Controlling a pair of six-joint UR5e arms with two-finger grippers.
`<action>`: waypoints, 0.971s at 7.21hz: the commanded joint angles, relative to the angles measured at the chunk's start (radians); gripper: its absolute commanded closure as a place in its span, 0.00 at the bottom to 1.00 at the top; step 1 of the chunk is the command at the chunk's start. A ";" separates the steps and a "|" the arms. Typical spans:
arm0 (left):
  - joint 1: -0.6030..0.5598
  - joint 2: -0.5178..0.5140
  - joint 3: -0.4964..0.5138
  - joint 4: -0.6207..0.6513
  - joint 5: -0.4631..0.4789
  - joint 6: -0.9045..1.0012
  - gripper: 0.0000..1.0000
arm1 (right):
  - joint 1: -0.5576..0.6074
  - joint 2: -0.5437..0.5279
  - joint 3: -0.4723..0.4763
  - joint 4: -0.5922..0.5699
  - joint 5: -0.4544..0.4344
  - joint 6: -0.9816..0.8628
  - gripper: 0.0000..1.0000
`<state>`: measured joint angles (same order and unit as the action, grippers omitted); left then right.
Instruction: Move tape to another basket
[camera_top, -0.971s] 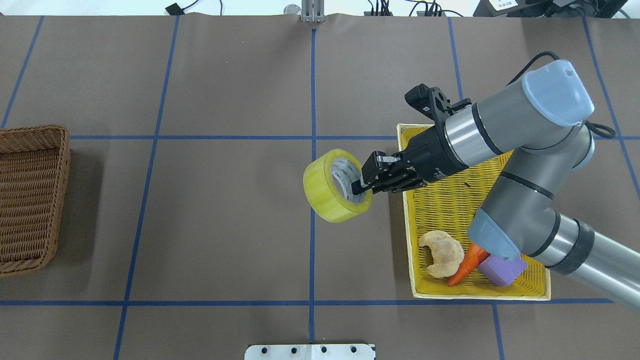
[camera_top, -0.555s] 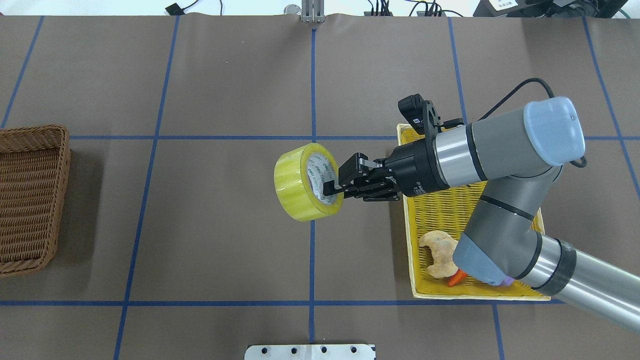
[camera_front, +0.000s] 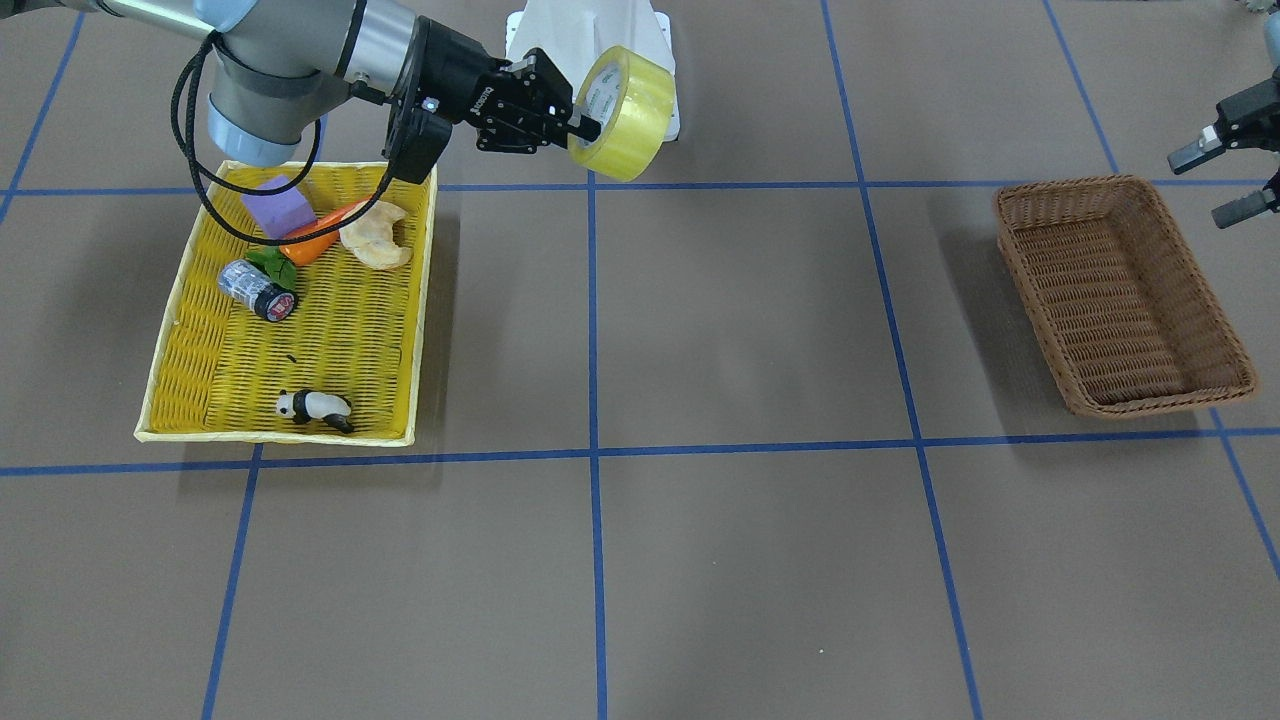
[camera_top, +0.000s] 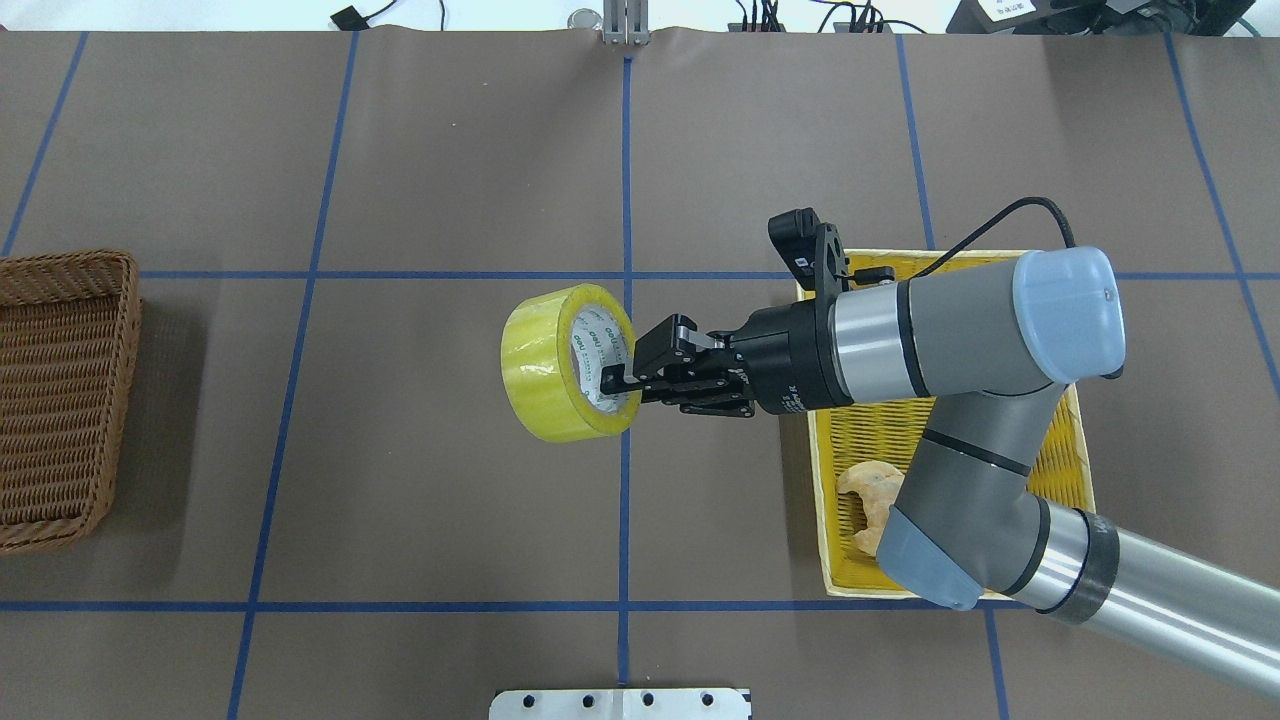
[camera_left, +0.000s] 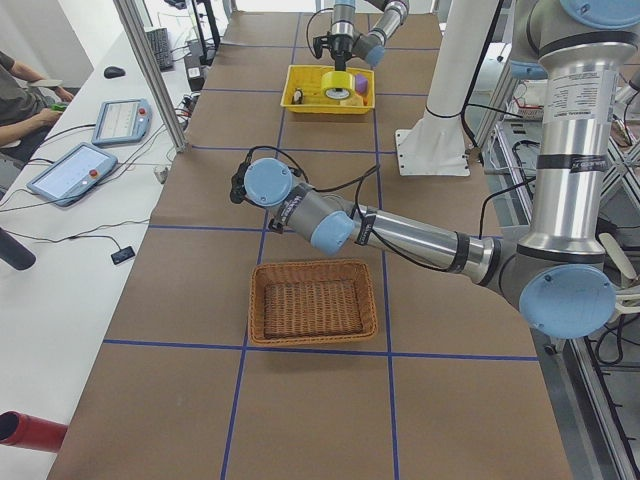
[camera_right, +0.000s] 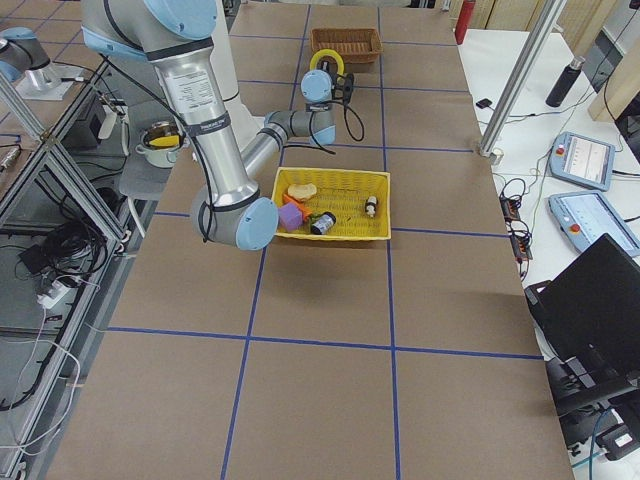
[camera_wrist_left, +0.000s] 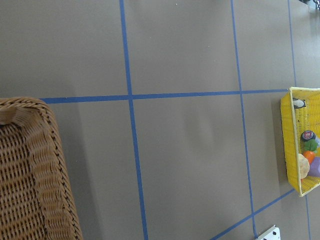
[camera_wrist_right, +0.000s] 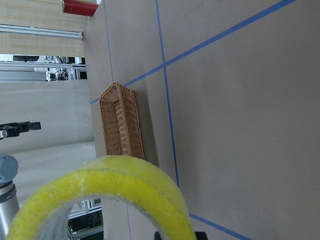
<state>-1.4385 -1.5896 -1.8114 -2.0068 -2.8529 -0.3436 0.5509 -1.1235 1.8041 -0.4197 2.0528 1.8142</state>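
Note:
The yellow tape (camera_top: 553, 366) hangs in the air over the table's middle, just left of the centre line. My right gripper (camera_top: 618, 377) is shut on its wall, with one finger inside the white core. It also shows in the front-facing view (camera_front: 628, 103) and fills the bottom of the right wrist view (camera_wrist_right: 125, 185). The brown wicker basket (camera_top: 62, 400) stands empty at the far left edge and shows in the front-facing view (camera_front: 1102, 186). My left gripper (camera_front: 1218, 183) is open and empty, just beyond the basket's back corner.
The yellow tray-basket (camera_front: 200, 380) under my right arm holds a purple block (camera_front: 272, 208), a carrot (camera_front: 318, 240), a bread piece (camera_front: 377, 239), a grey cylinder (camera_front: 256, 289) and a panda figure (camera_front: 315, 407). A white mount (camera_top: 620, 703) sits at the near edge.
My right gripper has carried the tape leftward, from beside the yellow tray-basket to across the centre line. The brown basket has not moved.

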 joint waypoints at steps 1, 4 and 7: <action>0.110 -0.022 0.003 -0.141 0.133 -0.173 0.02 | -0.002 0.007 -0.002 0.001 -0.008 0.000 1.00; 0.285 -0.183 0.013 -0.263 0.211 -0.597 0.02 | -0.006 0.014 -0.009 0.001 -0.029 0.000 1.00; 0.380 -0.242 0.082 -0.567 0.268 -0.929 0.02 | -0.022 0.016 -0.028 0.103 -0.093 0.106 1.00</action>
<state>-1.0901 -1.8217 -1.7613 -2.4330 -2.6271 -1.1575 0.5378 -1.1079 1.7896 -0.3788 1.9999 1.8534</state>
